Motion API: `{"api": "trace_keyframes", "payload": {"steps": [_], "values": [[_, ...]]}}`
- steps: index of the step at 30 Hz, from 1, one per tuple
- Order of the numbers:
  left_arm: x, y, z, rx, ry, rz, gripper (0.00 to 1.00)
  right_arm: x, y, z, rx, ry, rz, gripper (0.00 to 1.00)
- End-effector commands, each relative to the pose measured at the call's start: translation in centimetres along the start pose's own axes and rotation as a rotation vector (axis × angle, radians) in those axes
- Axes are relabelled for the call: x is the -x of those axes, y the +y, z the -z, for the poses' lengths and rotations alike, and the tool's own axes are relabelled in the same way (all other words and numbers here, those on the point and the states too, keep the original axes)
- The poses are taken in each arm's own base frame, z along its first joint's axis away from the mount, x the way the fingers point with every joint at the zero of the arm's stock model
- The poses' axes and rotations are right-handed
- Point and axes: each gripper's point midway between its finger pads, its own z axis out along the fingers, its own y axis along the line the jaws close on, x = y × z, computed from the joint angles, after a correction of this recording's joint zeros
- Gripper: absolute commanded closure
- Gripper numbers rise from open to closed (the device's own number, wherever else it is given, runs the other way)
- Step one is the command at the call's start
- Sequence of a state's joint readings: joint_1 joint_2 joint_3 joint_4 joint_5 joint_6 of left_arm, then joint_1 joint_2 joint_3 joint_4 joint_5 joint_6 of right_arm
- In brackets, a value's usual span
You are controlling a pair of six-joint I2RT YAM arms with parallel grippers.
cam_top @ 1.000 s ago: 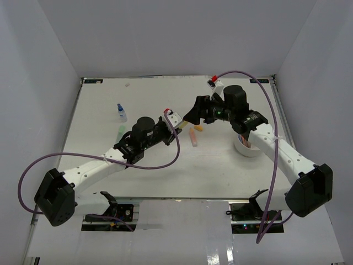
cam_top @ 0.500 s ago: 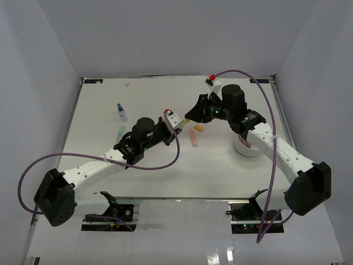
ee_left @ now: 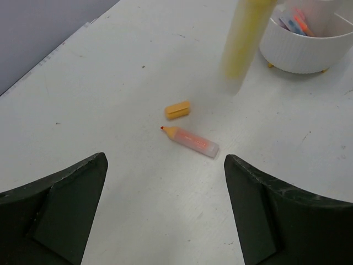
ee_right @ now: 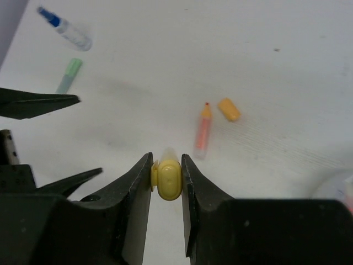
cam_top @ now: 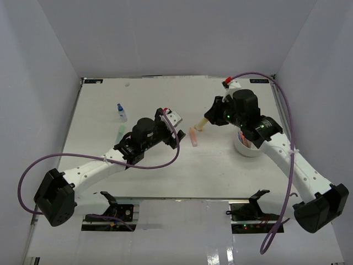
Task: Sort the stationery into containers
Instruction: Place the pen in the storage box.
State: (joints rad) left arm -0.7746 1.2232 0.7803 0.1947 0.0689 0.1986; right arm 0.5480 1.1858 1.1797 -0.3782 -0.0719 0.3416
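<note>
- right gripper (ee_right: 166, 164): clamped on yellow marker (ee_left: 245, 38), aloft, short of white tub (ee_left: 300, 59)
- left gripper (ee_left: 165, 159): jaws wide, empty
- handling: keep grip firm; release only above a tub compartment

No word, brand or number can be read anywhere. The orange marker (ee_left: 190, 141), near the middle of the left wrist view, has a darker reddish mark along its barrel, too blurred to make out. The bottle (ee_right: 69, 34), at ten o'clock in the right wrist view, is too blurred to read.
</note>
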Motion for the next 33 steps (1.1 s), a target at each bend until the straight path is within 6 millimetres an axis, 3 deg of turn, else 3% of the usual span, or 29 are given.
{"api": "trace_keyframes", "payload": {"steps": [1,7,9,12,13,15,22,33], "values": [[0.8,1.2,-0.1,0.070,-0.012,0.035,0.02,-0.5,-6.8,4.2,-0.356,-0.012,0.027,0.92],[-0.5,3.8,-0.6,0.232,0.061,0.101,0.02,-2.7,-12.9,10.0,-0.645,-0.046,-0.073,0.92],[-2.0,4.2,-1.0,0.271,0.121,0.121,0.02,-3.4,-15.2,12.3,-0.744,-0.052,-0.102,0.92],[-4.0,5.7,-1.4,0.362,0.214,0.171,0.02,-3.8,-17.3,15.0,-0.850,-0.093,-0.129,0.92],[-3.9,6.2,-1.7,0.394,0.220,0.204,0.02,-3.8,-17.9,15.8,-0.887,-0.105,-0.125,0.92],[-5.8,6.5,-1.7,0.416,0.293,0.214,0.02,-4.0,-18.6,16.7,-0.926,-0.114,-0.130,0.92],[-5.7,7.5,-1.3,0.445,0.292,0.236,0.02,-6.0,-20.6,15.8,-0.960,-0.076,-0.189,0.92],[-5.3,7.7,-0.9,0.455,0.273,0.216,0.02,-6.1,-22.8,14.3,-0.932,-0.139,-0.267,0.92]]}}
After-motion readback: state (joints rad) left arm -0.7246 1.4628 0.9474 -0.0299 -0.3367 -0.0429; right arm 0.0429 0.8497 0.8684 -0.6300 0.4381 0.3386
